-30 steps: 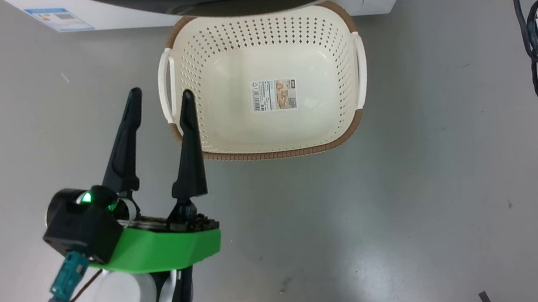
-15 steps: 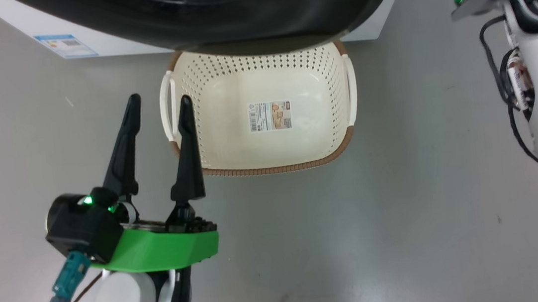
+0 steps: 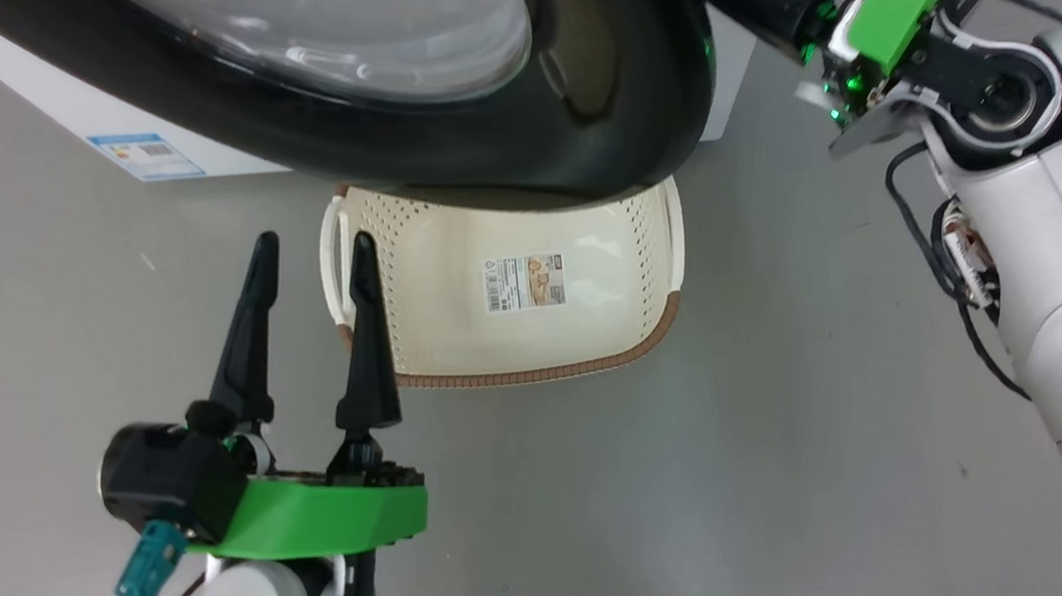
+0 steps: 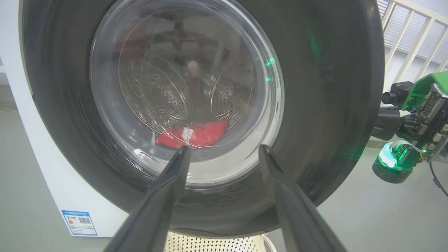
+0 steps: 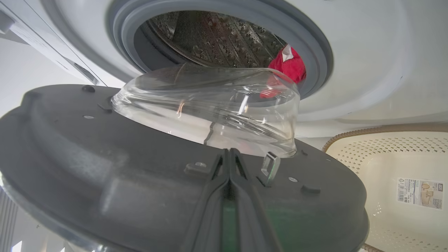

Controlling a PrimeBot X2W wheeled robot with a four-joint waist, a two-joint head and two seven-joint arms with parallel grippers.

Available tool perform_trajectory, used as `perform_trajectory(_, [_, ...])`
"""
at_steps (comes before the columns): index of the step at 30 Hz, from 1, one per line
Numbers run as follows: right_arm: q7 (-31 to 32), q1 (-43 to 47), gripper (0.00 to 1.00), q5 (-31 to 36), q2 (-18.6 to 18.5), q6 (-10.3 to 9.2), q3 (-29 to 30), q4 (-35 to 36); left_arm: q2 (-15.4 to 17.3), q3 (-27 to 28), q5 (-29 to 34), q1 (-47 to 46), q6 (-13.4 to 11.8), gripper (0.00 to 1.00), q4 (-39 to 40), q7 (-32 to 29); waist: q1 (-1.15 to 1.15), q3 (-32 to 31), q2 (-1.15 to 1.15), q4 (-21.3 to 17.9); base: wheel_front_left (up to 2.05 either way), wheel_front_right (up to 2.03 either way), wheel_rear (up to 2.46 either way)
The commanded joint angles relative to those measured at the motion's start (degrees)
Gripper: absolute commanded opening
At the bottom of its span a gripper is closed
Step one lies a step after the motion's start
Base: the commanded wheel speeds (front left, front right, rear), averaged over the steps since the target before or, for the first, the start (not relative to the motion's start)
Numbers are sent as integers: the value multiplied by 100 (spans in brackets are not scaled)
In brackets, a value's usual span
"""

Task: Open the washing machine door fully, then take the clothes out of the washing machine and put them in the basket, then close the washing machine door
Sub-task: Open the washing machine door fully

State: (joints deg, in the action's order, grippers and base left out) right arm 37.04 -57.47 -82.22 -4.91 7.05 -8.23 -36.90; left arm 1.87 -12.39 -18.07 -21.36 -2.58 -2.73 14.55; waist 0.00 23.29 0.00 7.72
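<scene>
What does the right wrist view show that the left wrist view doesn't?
Right wrist view: the washing machine door's grey inner side with its latch, the gasket, and the basket's sticker. Left wrist view: the door's glossy outer face and a blue label. Shared: the door, the red clothes in the drum, and the perforated basket.
</scene>
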Motion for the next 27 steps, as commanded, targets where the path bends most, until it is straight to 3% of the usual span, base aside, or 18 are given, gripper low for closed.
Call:
perform_trajectory(1, [-6,82,0,-78,202,44,-130,203,100,195,80,95,-16,100,105,45,0,-83,0,-31,0,0,0])
perform_trajectory(12, [-146,327,0,-238,202,44,-433,136,100,183,103,272,-2,100,56,45,0,-347,0,-55,0,0,0])
perform_trajectory(15, [-552,333,0,177,119,44,-529,164,100,165,85,315,-2,100,71,45,0,-308,0,-54,0,0,0])
perform_trajectory(16, [-715,335,13,357,76,44,-581,211,100,158,72,319,-4,100,81,45,0,-284,0,-55,0,0,0])
perform_trajectory(17, [-871,343,35,527,42,44,-634,270,100,156,61,318,-8,100,96,45,0,-257,0,-59,0,0,0])
perform_trajectory(18, [-1045,357,49,708,-2,44,-689,348,100,153,58,316,-12,100,107,45,0,-234,0,-60,0,0,0])
perform_trajectory(19, [-1240,375,89,880,-40,44,-727,435,100,154,58,310,-14,100,118,45,0,-202,0,-64,0,0,0])
perform_trajectory(20, [-1416,393,100,1066,-90,44,-789,531,100,157,58,300,-14,100,127,45,0,-173,0,-68,0,0,0])
perform_trajectory(27, [-2774,635,100,2490,-546,44,-1247,1151,100,190,64,223,-6,100,133,45,0,-63,0,-88,0,0,0])
